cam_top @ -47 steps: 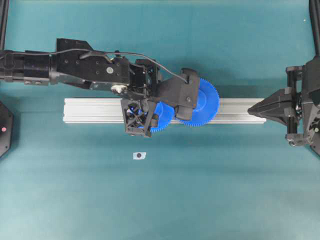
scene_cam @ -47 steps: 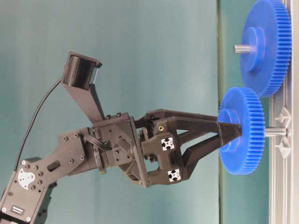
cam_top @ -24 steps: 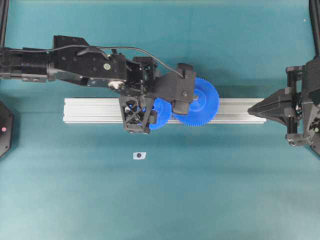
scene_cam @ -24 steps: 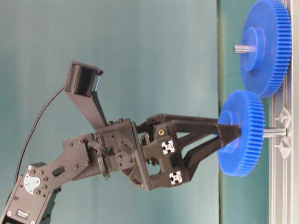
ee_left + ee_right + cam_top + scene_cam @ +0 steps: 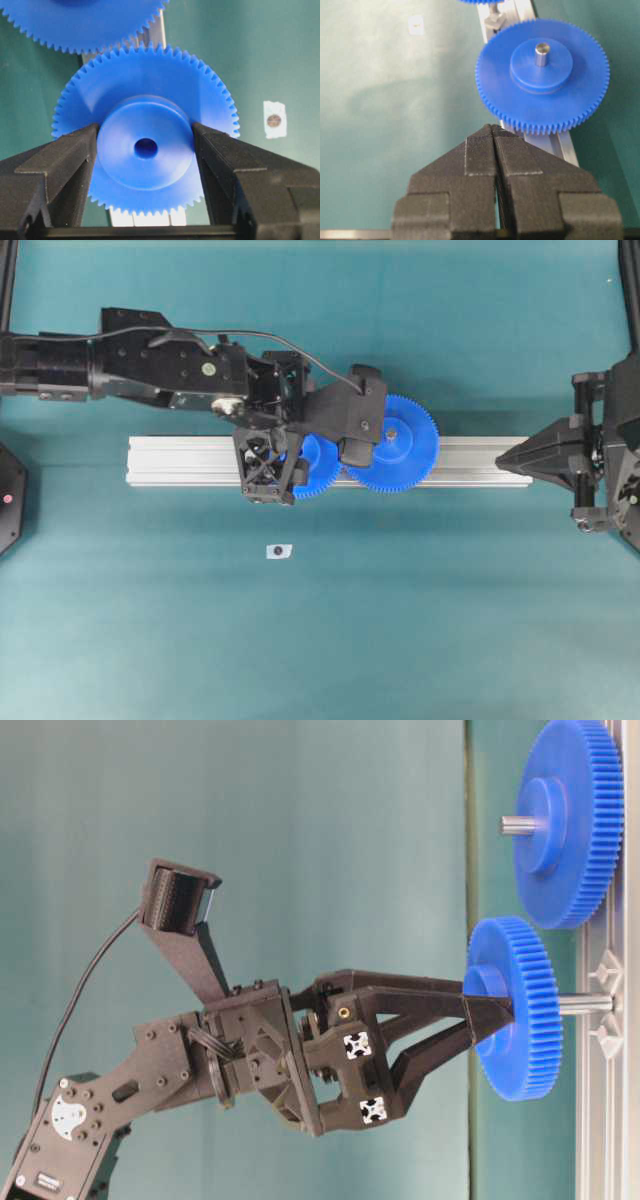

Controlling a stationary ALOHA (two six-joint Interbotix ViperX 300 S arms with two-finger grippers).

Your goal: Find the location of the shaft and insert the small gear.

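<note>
The left hand (image 5: 146, 150) clamps the small gear (image 5: 145, 150) by its hub, partway onto the shaft (image 5: 585, 1005) above the rail (image 5: 180, 462); any tilt could jam the bore; the right hand (image 5: 494, 131) rests clenched, empty.

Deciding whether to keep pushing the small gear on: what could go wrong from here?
The small gear looks only partway along the shaft, with bare pin showing beyond it; letting go now may leave it unseated. Its teeth sit right beside the big gear and could clash instead of meshing. The left end effector grips only the hub, so a jam could twist the gear.
</note>
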